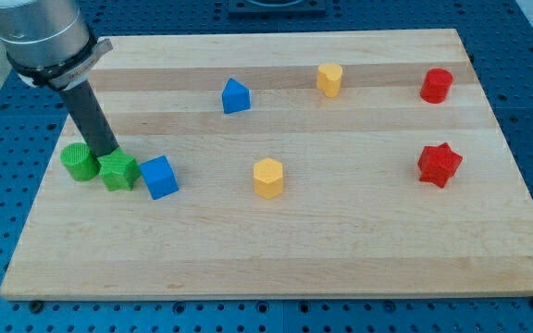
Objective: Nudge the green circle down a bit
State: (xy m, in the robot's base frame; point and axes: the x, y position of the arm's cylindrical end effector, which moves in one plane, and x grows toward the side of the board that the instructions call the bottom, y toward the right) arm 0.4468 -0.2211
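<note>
The green circle [80,163] lies near the board's left edge. A green star-shaped block [118,172] touches its right side. My tip [106,153] comes down just above and between the two green blocks, at the top edge of the green star and right of the circle's top. The rod leans up toward the view's top left.
A blue cube [160,177] sits right of the green star. Another blue block [235,96] lies higher up. A yellow hexagon [267,178] sits mid-board, a yellow block [329,80] near the top. A red cylinder [437,85] and red star [439,165] lie at the right. The wooden board [340,240] ends close to the circle's left.
</note>
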